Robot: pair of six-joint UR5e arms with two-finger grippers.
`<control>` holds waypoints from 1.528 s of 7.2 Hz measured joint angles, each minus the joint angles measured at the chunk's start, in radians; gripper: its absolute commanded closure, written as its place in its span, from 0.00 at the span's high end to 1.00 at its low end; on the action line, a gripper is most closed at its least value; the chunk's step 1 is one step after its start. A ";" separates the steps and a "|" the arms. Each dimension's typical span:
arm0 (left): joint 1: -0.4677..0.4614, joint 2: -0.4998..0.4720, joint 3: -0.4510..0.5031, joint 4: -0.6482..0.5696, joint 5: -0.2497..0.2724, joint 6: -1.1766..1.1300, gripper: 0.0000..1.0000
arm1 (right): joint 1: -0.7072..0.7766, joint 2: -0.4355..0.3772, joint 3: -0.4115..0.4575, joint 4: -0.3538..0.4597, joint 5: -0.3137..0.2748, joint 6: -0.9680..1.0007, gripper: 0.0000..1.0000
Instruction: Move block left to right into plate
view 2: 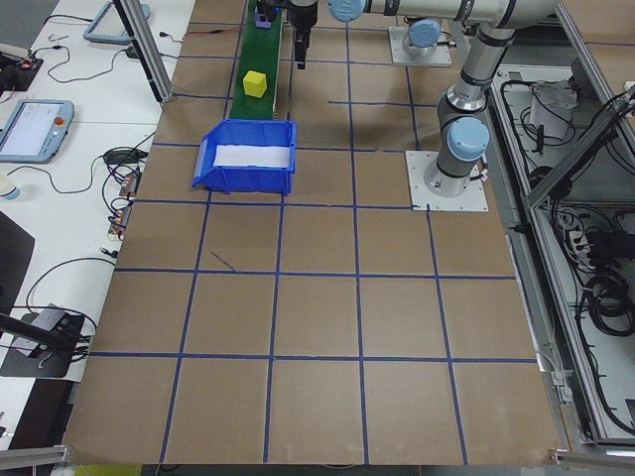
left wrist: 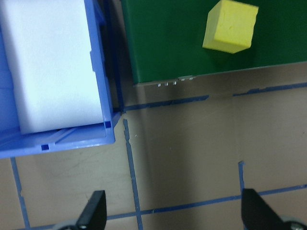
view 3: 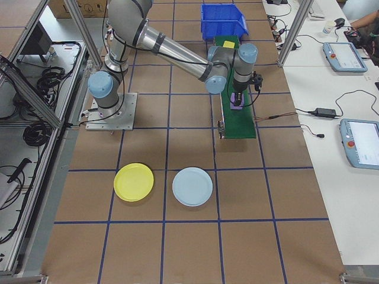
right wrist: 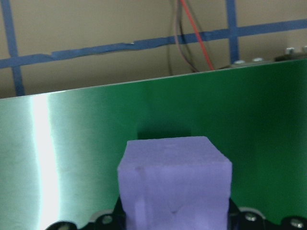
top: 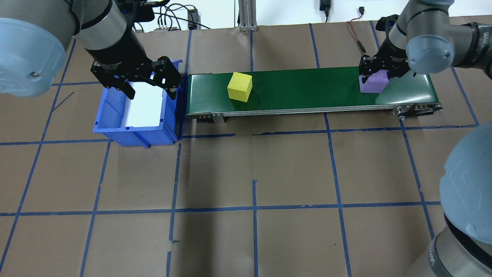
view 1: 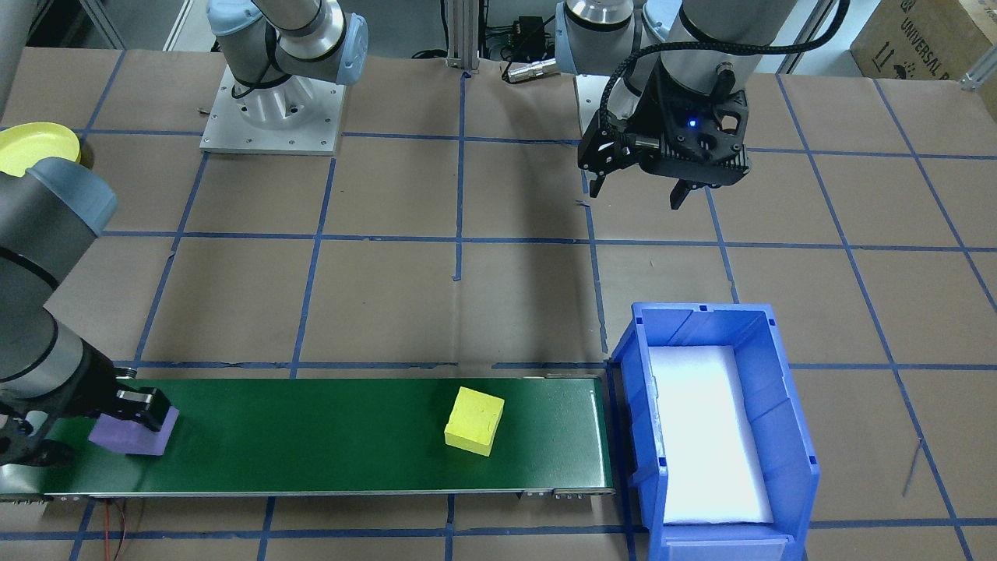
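Green belt (top: 307, 90) runs along the far side of the brown paper table (top: 253, 173) in the overhead view; all positions below are given from it.

Purple block (top: 372, 83) sits at the belt's right end, resting on the belt surface. Right gripper (top: 378, 69) is down on it, fingers either side of the block, clamped. The right wrist view confirms this: the block (right wrist: 175, 184) fills the lower centre of that view with black gripper hardware showing beneath it.

Yellow block (top: 240, 87) stands on the belt toward its left end, well apart from the purple one, untouched.

Blue bin (top: 115, 129) sits just off the belt's left end, nearly touching it. White foam pad (view 1: 705, 436) lines the bin floor.

Left gripper (top: 151, 85) hangs over the table beside the bin, near the belt's left end, holding nothing. Jaws wide apart; both fingertips (left wrist: 93, 211) show at the bottom corners of the left wrist view, with bare table between them. That view also catches the bin corner, the belt's end and the yellow block (left wrist: 230, 26).

Yellow plate (view 3: 134, 181) and pale blue plate (view 3: 192, 187) lie side by side on the table, well beyond the belt's right end. Both plates carry nothing.
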 measured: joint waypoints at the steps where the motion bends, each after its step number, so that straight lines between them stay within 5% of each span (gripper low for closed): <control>1: -0.001 0.008 -0.003 -0.003 0.021 0.002 1.00 | -0.058 -0.036 0.000 0.022 -0.030 -0.055 0.26; 4: -0.009 0.014 -0.003 0.001 0.090 -0.007 1.00 | -0.369 -0.103 0.011 0.095 -0.035 -0.406 0.26; 7: -0.010 0.015 -0.003 0.024 0.098 -0.007 1.00 | -0.616 -0.076 0.077 -0.009 -0.024 -0.585 0.32; 8: -0.010 0.014 -0.009 0.051 0.102 -0.009 1.00 | -0.667 -0.056 0.130 -0.082 -0.023 -0.595 0.40; 9: -0.010 0.014 -0.020 0.089 0.108 -0.010 1.00 | -0.693 -0.044 0.181 -0.144 -0.024 -0.599 0.80; 10: -0.011 0.014 -0.026 0.109 0.113 -0.010 1.00 | -0.705 -0.038 0.217 -0.191 -0.025 -0.600 1.00; 11: -0.011 0.018 -0.030 0.115 0.115 -0.009 1.00 | -0.709 -0.037 0.232 -0.214 -0.025 -0.600 1.00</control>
